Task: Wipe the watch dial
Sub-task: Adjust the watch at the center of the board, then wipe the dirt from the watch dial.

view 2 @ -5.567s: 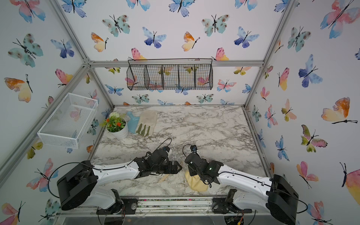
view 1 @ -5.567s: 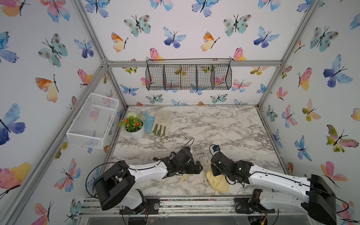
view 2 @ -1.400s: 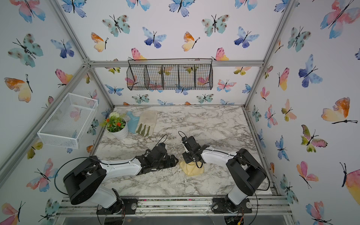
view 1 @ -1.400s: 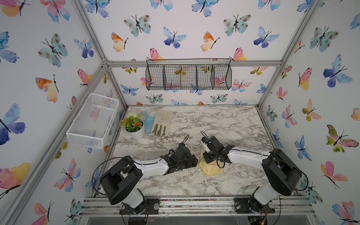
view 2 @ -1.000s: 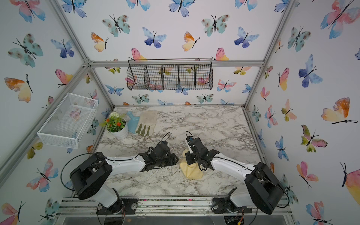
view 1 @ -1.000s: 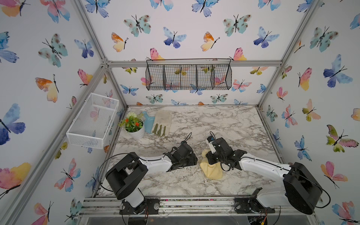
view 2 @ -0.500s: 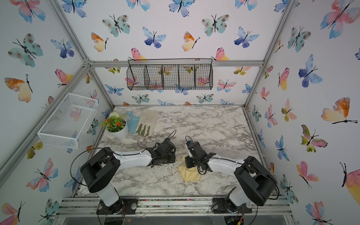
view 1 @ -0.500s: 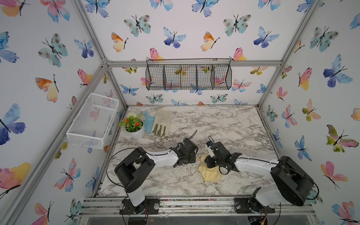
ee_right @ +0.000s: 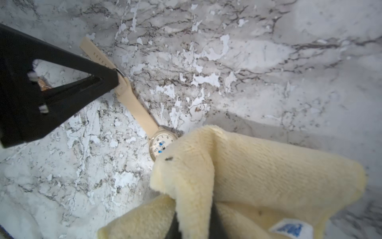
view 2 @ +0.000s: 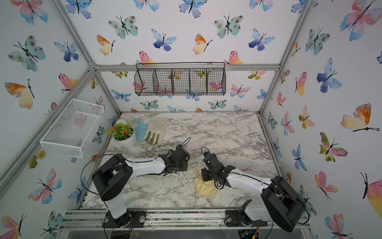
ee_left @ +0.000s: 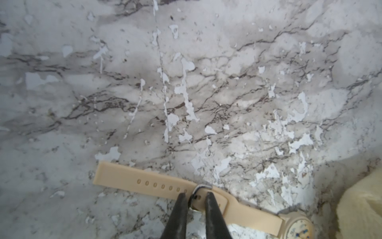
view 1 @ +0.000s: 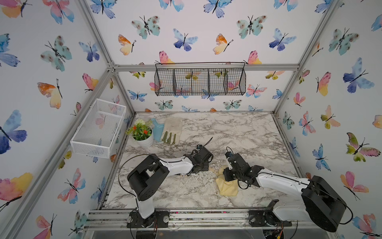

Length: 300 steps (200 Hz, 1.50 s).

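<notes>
Beige wristwatch (ee_right: 140, 111) flat on table (ee_left: 206, 62), between arms. Likely light, slidy; strap (ee_left: 144, 182) floppy, dial (ee_right: 160, 142) scratch-prone. Anchor: left pincer (ee_left: 195, 195) nips strap at buckle (ee_left: 198, 189). Wiper: right pincer (ee_right: 195, 223) clenched on cloth (ee_right: 248, 175), corner overlapping dial.

Since the earliest pictures, the left gripper (ee_left: 195, 195) has been carried from the near middle of the table (view 1: 237, 132) to a point somewhat farther away. Its jaws have been narrowed about the buckle on the watch strap (ee_left: 144, 182). The big black joint of the left arm (view 1: 147, 180) has been swung rightward. The right gripper (view 1: 228, 175) has been kept in roughly the same spot, and the yellow cloth (view 1: 227, 187) is still clenched in it.
</notes>
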{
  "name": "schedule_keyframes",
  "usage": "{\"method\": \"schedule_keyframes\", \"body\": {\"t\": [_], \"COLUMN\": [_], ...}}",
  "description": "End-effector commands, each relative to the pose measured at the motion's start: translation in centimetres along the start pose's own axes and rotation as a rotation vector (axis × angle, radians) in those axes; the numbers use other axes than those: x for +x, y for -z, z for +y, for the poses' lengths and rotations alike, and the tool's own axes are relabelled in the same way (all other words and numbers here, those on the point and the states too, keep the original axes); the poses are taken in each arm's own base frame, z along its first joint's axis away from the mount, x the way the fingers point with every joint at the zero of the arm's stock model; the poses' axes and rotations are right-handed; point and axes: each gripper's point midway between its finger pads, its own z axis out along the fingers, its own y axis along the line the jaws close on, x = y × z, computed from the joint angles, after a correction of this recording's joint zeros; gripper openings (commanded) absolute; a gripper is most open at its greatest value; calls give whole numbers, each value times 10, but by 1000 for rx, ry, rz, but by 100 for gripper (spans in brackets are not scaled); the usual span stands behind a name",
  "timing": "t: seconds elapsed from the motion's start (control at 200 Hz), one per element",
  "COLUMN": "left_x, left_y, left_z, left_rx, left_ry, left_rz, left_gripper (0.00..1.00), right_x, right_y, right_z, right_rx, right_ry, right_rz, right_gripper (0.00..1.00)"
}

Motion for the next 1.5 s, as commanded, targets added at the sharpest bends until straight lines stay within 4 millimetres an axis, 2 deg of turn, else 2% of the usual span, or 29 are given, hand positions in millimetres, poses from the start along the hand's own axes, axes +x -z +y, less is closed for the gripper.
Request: {"method": "schedule_keyframes", "body": {"t": [0.0, 0.13, 0.22, 0.28, 0.365, 0.486, 0.681, 0.886, 0.986, 1.256, 1.412, 1.497], "left_x": [25, 25, 26, 25, 21, 8, -14, -21, -22, -12, -1, 6], "left_y": [-22, -18, -15, -12, -6, 8, 20, 9, 5, -9, -17, -20], "left_z": [67, 65, 60, 56, 48, 38, 16, 6, 3, 14, 13, 19], "left_rx": [-234, -222, -191, -162, -122, -81, -7, 14, 20, -37, -25, -45], "left_ry": [-30, -29, -15, -2, 13, 19, 12, -6, -5, -34, -76, -87], "left_rz": [59, 61, 65, 64, 50, 22, -6, 3, 10, 50, 85, 100], "left_gripper": [16, 16, 17, 22, 33, 46, 58, 57, 54, 45, 41, 34], "right_x": [11, -5, -18, -25, -31, -37, -43, -28, -19, -10, -9, -8], "right_y": [11, 27, 35, 35, 28, 11, -17, -36, -41, -44, -46, -47], "right_z": [-19, -13, -1, 10, 25, 31, 36, 31, 26, 20, 20, 20], "right_rx": [88, 68, 17, -36, -88, -64, -44, -35, -22, -13, -11, -10], "right_ry": [-19, -36, -32, -32, -21, 9, 40, 31, 23, 13, 14, 20], "right_rz": [21, -33, -66, -84, -87, -51, -18, 22, 39, 47, 50, 53], "right_gripper": [2, 2, 2, 2, 2, 2, 2, 2, 2, 2, 2, 2]}}
